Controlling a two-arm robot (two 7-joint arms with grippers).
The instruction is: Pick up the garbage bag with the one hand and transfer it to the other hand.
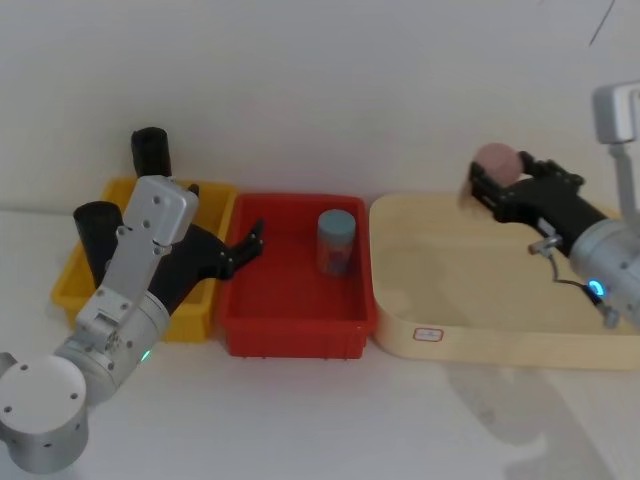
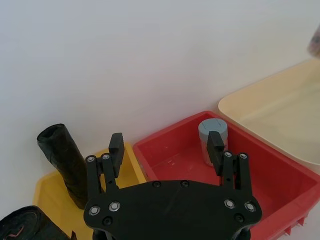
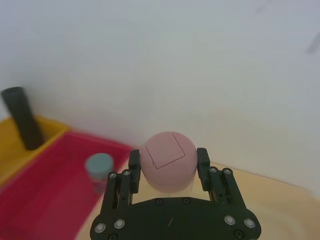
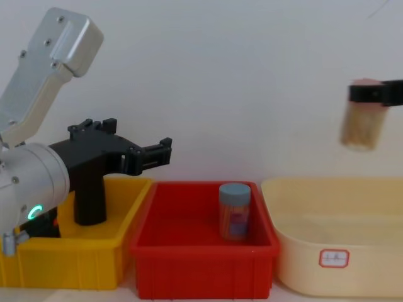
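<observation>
The left pincer [image 1: 249, 241], on the silver arm with the green ring light, hangs above the wall shared by the yellow plastic bin [image 1: 68, 285] and the red plastic bin [image 1: 295, 335]. Its two black fingers are spread apart with nothing between them, and they point right, towards the red bin.

The tall matte black garbage bag roll with a small red spot [image 1: 96, 232] stands in the near left part of the yellow bin, just left of that arm and apart from the fingers. In the left wrist view its red mark shows at the roll's top [image 2: 22, 226]. A second, plain black roll [image 1: 150, 150] stands upright at the far side of the same bin.

A small jar with a blue-grey lid [image 1: 336, 242] stands upright in the red bin.

The right pincer [image 1: 500, 170], on the arm with the blue light, is at the far right, raised above the cream shallow tray [image 1: 480, 342]. It is clenched on a pink-lidded jar [image 3: 167, 160], one finger on each side.

All three containers sit side by side on the white bench [image 1: 300, 420].
</observation>
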